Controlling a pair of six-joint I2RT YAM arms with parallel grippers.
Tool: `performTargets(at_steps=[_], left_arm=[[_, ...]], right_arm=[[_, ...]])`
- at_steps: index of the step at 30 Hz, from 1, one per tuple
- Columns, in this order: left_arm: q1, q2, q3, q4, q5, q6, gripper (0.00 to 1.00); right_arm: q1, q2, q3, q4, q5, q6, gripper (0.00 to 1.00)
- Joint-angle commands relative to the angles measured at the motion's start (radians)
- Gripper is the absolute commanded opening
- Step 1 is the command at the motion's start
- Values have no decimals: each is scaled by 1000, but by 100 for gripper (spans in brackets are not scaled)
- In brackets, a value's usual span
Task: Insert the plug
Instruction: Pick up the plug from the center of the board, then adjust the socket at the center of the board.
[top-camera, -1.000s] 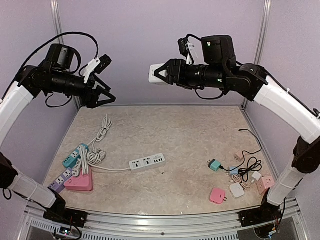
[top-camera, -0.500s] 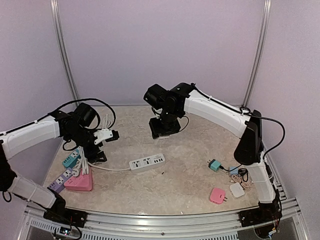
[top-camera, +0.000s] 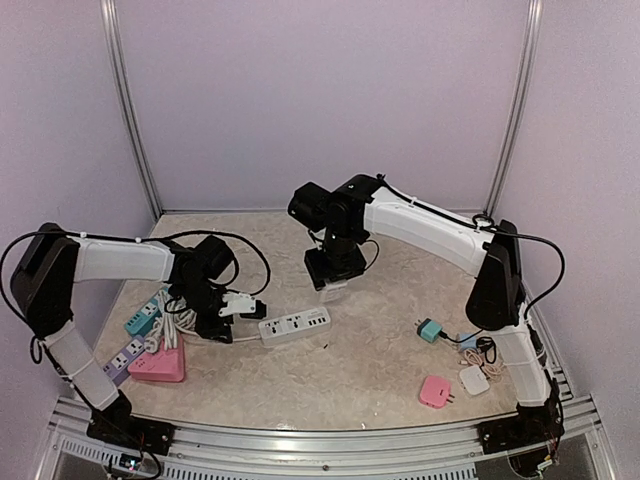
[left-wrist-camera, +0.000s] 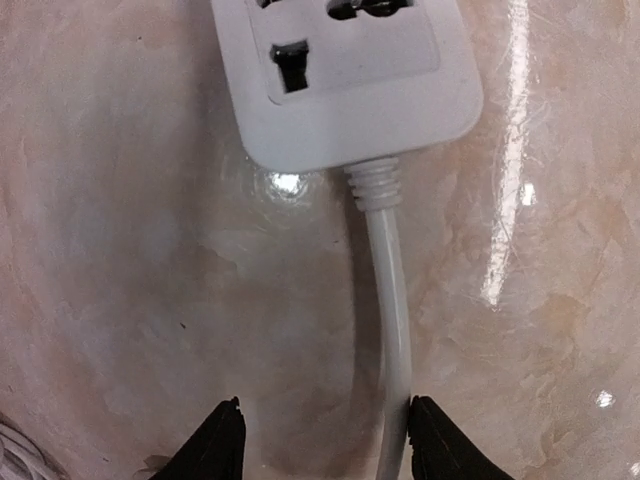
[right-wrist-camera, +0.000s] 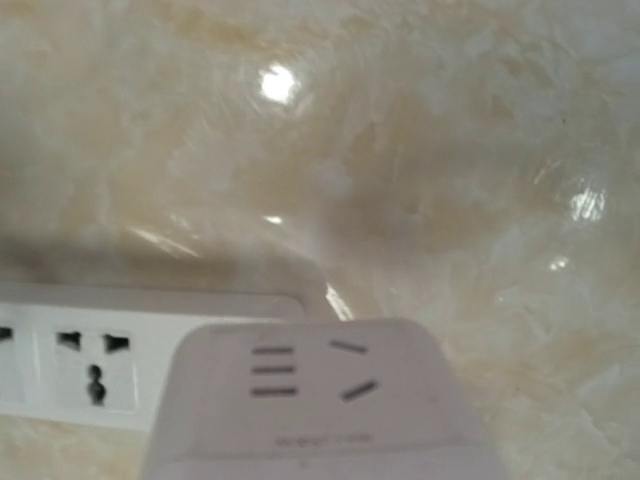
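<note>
The marbled table (top-camera: 390, 300) is carrying a white power strip (top-camera: 294, 326) mid-table, with a teal strip (top-camera: 148, 313), purple strip (top-camera: 122, 360) and pink strip (top-camera: 158, 364) sitting bunched left and small chargers (top-camera: 435, 391) lying right.

The white power strip (top-camera: 294, 326) lies across the middle of the table (top-camera: 380, 360), hemmed at its left end by the left gripper (top-camera: 232, 322) astride its cord (left-wrist-camera: 392, 300), and on its far side by the right gripper (top-camera: 334, 283) holding a white adapter (right-wrist-camera: 320, 400) just above. The left side is crowded by a teal strip (top-camera: 150, 312), a purple strip (top-camera: 122, 360), a pink strip (top-camera: 158, 365) and coiled cord (top-camera: 188, 308), while small adapters (top-camera: 435, 391) and a black cable (top-camera: 500, 325) litter the near right. Bare passage lies along the near middle and far right.
</note>
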Motion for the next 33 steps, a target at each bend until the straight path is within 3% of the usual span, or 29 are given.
performTargets(at_steps=[1, 6, 8, 17, 21, 22, 25, 26, 29, 33], left_arm=[[-12, 85, 42, -98, 42, 93, 44], [-45, 80, 20, -104, 44, 130, 10], [-71, 67, 20, -96, 43, 135, 0], [-230, 21, 40, -61, 74, 79, 0], [-237, 22, 42, -54, 62, 66, 0], [-234, 18, 39, -53, 60, 63, 6], [-229, 1, 37, -63, 43, 58, 53], [-226, -12, 41, -72, 29, 58, 63], [-198, -65, 78, -127, 11, 47, 77], [-82, -146, 178, -286, 78, 21, 83]], right_arm=[[0, -59, -19, -30, 36, -8, 0], [0, -93, -58, -28, 35, -2, 0], [1, -106, -76, -31, 27, 3, 0], [22, -200, -208, -70, 32, 54, 0], [30, -204, -221, -85, 17, 60, 0], [32, -200, -219, -89, 13, 58, 0], [35, -166, -188, -89, -20, 32, 0], [35, -146, -165, -88, -35, 17, 0], [35, -74, -94, -105, -65, -49, 0], [34, 30, 34, -203, -53, -82, 0]])
